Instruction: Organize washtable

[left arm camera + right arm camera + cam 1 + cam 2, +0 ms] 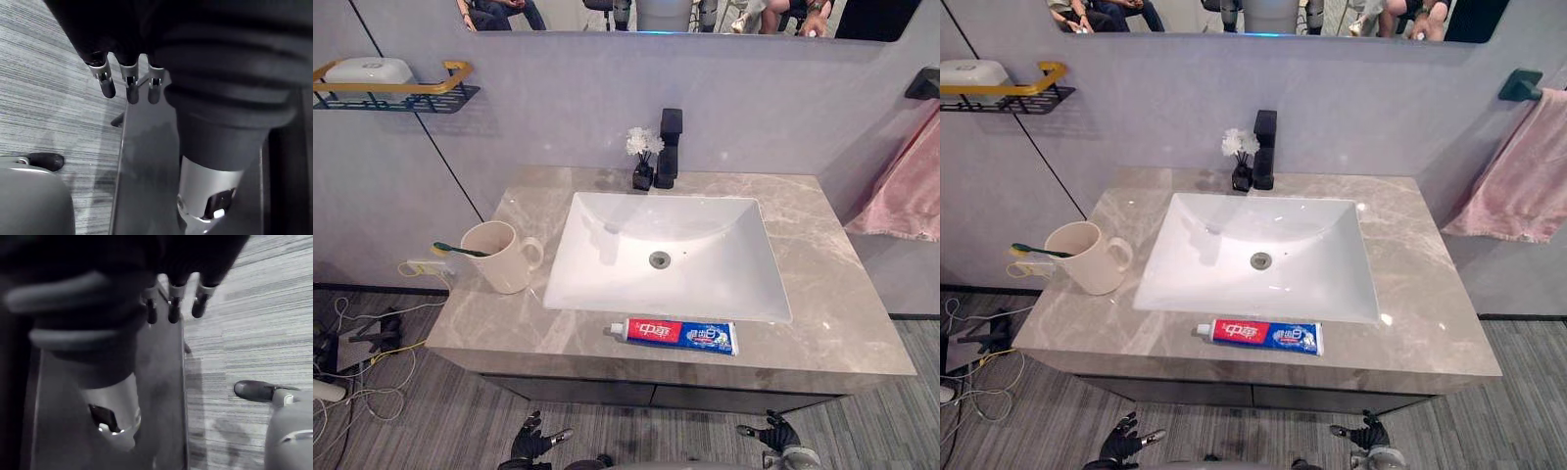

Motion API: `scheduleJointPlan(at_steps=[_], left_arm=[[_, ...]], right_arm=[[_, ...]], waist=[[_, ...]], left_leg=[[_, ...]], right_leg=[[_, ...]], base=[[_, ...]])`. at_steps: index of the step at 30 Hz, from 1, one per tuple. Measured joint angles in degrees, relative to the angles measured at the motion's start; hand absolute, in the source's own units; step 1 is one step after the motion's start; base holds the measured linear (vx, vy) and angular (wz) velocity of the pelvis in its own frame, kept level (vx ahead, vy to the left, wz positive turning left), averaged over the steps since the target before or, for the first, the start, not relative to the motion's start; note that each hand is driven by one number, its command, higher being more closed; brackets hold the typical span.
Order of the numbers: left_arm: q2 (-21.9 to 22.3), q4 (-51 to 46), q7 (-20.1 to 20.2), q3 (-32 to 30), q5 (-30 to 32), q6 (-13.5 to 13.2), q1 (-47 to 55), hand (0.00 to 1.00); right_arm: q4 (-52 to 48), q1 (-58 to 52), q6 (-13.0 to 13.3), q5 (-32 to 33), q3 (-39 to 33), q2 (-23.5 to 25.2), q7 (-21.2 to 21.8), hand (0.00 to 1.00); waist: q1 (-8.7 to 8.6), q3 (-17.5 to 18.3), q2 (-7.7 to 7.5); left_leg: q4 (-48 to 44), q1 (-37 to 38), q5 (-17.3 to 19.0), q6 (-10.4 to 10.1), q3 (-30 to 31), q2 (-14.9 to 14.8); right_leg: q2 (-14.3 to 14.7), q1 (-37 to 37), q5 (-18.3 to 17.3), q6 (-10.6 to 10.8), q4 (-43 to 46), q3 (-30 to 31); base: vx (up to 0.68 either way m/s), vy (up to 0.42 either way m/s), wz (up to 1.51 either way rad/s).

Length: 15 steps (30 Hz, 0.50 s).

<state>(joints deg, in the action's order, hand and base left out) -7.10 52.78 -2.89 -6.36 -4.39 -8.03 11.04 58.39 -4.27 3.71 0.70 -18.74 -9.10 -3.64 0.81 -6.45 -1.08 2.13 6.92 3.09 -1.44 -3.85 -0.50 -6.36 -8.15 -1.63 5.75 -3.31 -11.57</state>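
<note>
Toothpaste tube (674, 335), red, white and blue soft plastic with a white cap at its left end, lies flat on the front strip of the grey marbled stone counter (842, 323), between the counter's front edge and the rim of the white rectangular sink basin (597, 245). It looks light and glossy, so it is probably slippery and will give under a squeeze. The firmer shoulder by the cap, or a pinch across the middle of its width, seems the safest hold. Because it lies so low, the fingers would have to get down to the stone on either side of it.

On the counter left of the basin stands a cream ceramic mug (499, 257) with its handle turned toward the sink and a green and yellow toothbrush (460, 250) resting loose in it, leaning out over the rim. The mug is likely rigid, heavier and breakable, and the brush could slide out if it tips.

Behind the basin stand a black faucet (668, 147) and, just beside it, a small black vase of white flowers (643, 157). A pink towel (906, 186) hangs on the wall at the right, and a gold-railed wall shelf (401, 88) is at the left.

The left hand (533, 441) and right hand (773, 431) hang below the counter's front, well apart from everything. The left fingers (131, 88) and right fingers (172, 308) are straight and relaxed, holding nothing.
</note>
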Motion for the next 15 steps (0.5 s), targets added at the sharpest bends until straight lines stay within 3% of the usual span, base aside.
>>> scheduleJointPlan(at_steps=[5,10,13,15], left_arm=[[-0.73,0.02,-0.66,-3.62,-0.2,-0.07,-1.03,0.0],[-4.49,-0.84,-1.06,-10.0,-1.02,-0.06,-0.99,0.0],[-6.98,-6.08,-1.6,-15.34,-1.15,-0.04,-0.86,0.0],[-8.47,-14.53,-2.61,-18.89,-1.07,-0.05,-0.46,0.0]], right_arm=[[1.03,0.46,0.01,0.37,-2.99,-1.16,0.06,0.0],[1.11,1.24,-0.06,0.42,-4.53,-2.19,0.23,0.0],[1.08,0.6,0.01,0.48,-5.57,-3.36,0.53,0.0],[1.08,-0.49,0.0,0.5,-6.24,-3.82,0.59,0.0]], waist=[[0.02,0.06,0.16],[0.36,0.01,0.26],[0.33,-0.1,0.49],[1.33,-0.15,0.69]], left_leg=[[-0.01,-0.17,-0.02,0.02,1.85,0.63],[-0.09,-0.33,-0.15,0.22,2.6,0.92],[-0.14,-0.96,-0.7,0.57,4.69,1.58],[-0.14,-1.12,-0.91,0.7,5.88,1.86]], right_leg=[[-0.48,-0.76,-0.37,0.5,-0.03,-1.97],[-0.76,-1.06,-0.4,0.48,0.05,-2.82],[-1.37,-1.36,-0.96,0.69,0.39,-4.97],[-1.75,-1.38,-1.86,0.73,1.53,-6.1]], base=[[0.03,-0.004,0.2],[-0.03,-0.007,0.1],[-0.06,-0.017,0.36],[-0.05,-0.011,0.3]])
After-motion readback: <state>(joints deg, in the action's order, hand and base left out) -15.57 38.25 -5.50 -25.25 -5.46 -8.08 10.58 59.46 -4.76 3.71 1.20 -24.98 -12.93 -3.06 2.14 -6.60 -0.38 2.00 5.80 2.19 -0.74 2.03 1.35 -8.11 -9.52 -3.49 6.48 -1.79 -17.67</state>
